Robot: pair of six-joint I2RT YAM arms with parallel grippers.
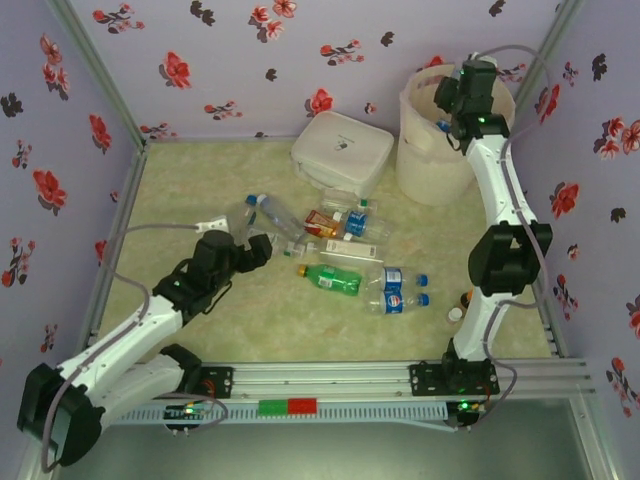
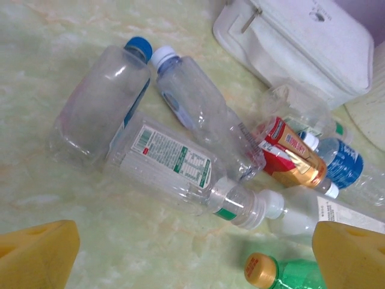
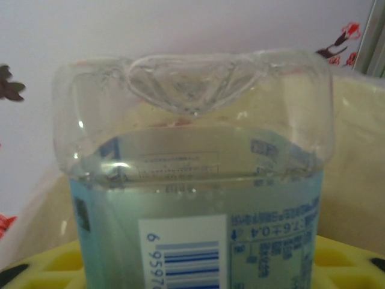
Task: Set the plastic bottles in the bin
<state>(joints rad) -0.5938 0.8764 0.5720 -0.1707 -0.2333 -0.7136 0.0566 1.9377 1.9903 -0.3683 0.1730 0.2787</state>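
Note:
Several plastic bottles [image 1: 340, 225] lie in a loose pile mid-table, with a green one [image 1: 333, 280] and a blue-labelled one [image 1: 395, 285] nearer the front. My left gripper [image 1: 258, 250] hovers open at the pile's left edge. Its yellow fingers [image 2: 36, 253] flank bare table just short of a clear bottle with a green-and-white label [image 2: 174, 165]. My right gripper [image 1: 455, 100] is over the cream bin [image 1: 435, 150], letting go of a clear plastic bottle with a pale blue label [image 3: 192, 180], base pointing away from the camera. The bin's rim [image 3: 355, 150] lies behind it.
A flat white case [image 1: 342, 150] sits at the back, left of the bin and touching the pile's far side [image 2: 307, 42]. A tiny brown bottle with an orange cap [image 1: 466, 297] stands by the right arm. Flowered walls close in the table on three sides.

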